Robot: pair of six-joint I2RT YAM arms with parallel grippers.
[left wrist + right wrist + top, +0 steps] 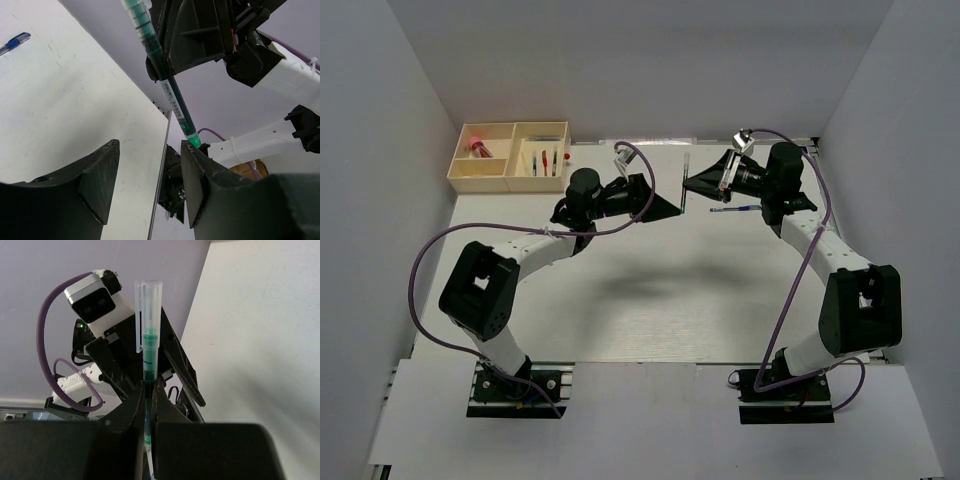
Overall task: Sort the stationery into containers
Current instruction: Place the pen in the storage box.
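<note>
green pen (172, 95) hangs mid-air, clamped in the right gripper (148, 390); left gripper (150, 150) stands open beside its tip. risk: releasing before the left closes drops it, well apart from the tray (477, 180).

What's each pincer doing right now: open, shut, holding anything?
Left pincer: open; the green pen has its tip by one finger, not clamped.
Right pincer: shut on the green pen.

White table (650, 300), pale grey walls (650, 60)
</note>
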